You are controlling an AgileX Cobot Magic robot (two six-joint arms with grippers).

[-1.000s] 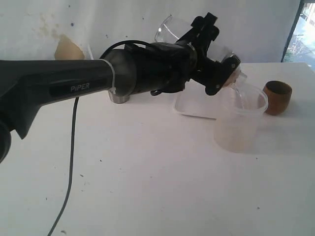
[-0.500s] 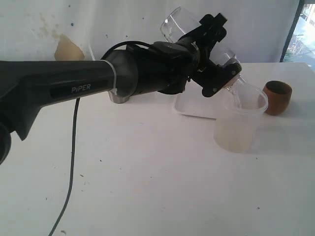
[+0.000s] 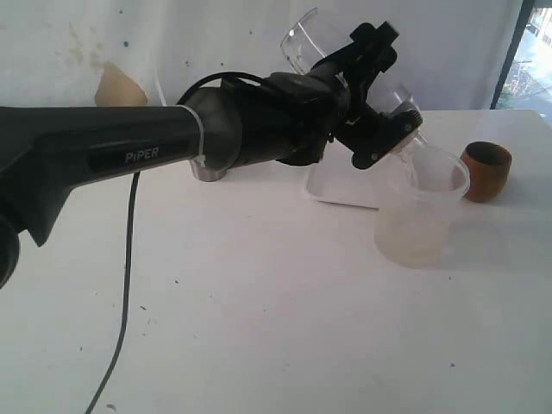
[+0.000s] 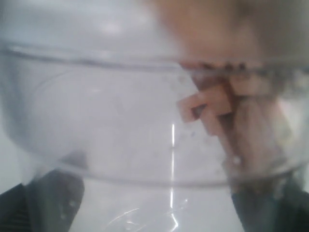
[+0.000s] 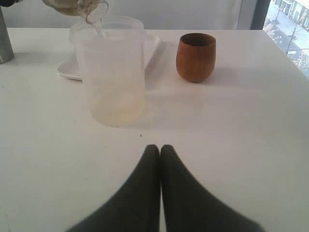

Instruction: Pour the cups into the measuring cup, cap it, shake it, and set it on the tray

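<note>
Pouring is judged to be the step in hand: a clear cup (image 3: 302, 41) is held steeply tilted by the left gripper (image 3: 378, 90), and a thin stream is seen falling from its lip into the frosted container (image 3: 421, 216). The printed scale cannot be made out.

Hazards to be considered:
- The stream enters close to the container's near rim. If the tilt is increased sharply, liquid may be thrown past the rim onto the table (image 3: 259, 328) or the tray (image 3: 332, 185) just behind.
- The frosted container is not held by anything. It may be pushed or tipped if the cup's lip is lowered against its rim.
- The cup is smooth and gripped across its body. A slip or a twist between the jaws is possible while its weight shifts.
- The wooden cup (image 3: 486, 171) stands near the container and could be struck by a wide sweep of the arm.

End effectors:
- The left gripper's jaws are spread wide and closed around the cup's body; in the left wrist view the clear wall (image 4: 145, 121) fills the picture.
- The right gripper (image 5: 160, 149) is fully closed, fingertips touching, with nothing held. It hangs over bare table, well back from the container.

The steel tumbler (image 3: 207, 170) stands behind the left arm, partly hidden
</note>
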